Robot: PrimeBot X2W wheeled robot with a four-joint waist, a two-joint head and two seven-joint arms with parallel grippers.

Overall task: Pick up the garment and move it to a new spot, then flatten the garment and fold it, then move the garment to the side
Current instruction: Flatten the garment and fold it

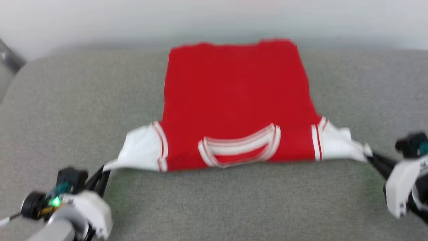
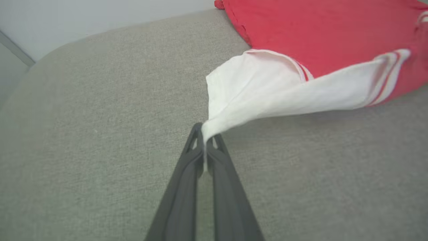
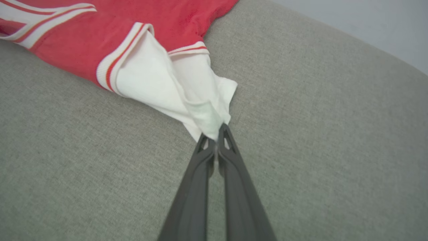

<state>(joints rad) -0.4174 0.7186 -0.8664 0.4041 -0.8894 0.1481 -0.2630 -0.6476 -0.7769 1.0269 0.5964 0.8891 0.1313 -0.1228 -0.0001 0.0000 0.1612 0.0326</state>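
Grey fabric counter (image 1: 234, 201) carries the garment (image 1: 234, 93) spread flat; left fingers (image 2: 185, 177) pinch one white sleeve tip, right fingers (image 3: 195, 187) pinch the other.

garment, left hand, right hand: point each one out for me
garment (image 1: 234, 87), head view, middle of the red body
left hand (image 2: 204, 135), left wrist view, midway between its two fingertips
right hand (image 3: 217, 134), right wrist view, midway between its two fingertips

The red jersey (image 1: 234, 100) lies spread flat on the grey fabric surface (image 1: 67, 100), plain red side up, striped collar nearest; both white sleeves are pulled outward into taut points; the left tip is raised slightly.
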